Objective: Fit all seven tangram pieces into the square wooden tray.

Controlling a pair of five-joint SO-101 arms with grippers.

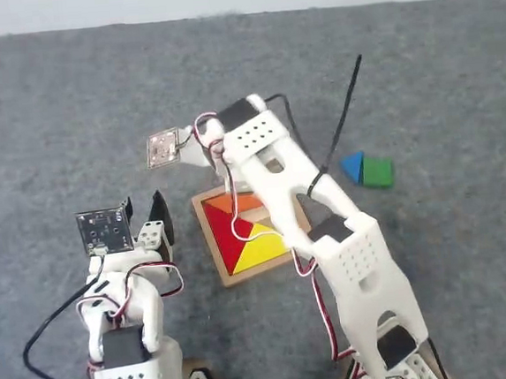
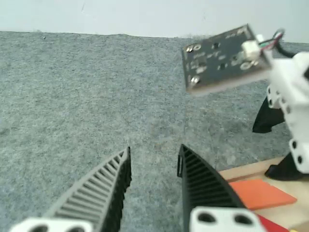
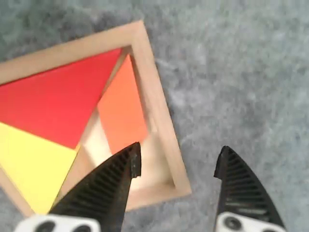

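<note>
White right arm leans over wooden tray, right gripper spread; left gripper spread alongside.

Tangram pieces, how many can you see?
5. A red triangle, a yellow triangle and an orange piece lie in the wooden tray; a blue piece and a green piece touch on the carpet. More may hide under the right arm.

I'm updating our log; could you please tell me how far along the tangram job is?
Done: the red piece, yellow piece and orange piece lie in the tray. In hand: nothing; the right gripper hangs open over the tray's corner, the left gripper open beside the tray. Left: at least the blue piece and green piece, on the carpet.
</note>
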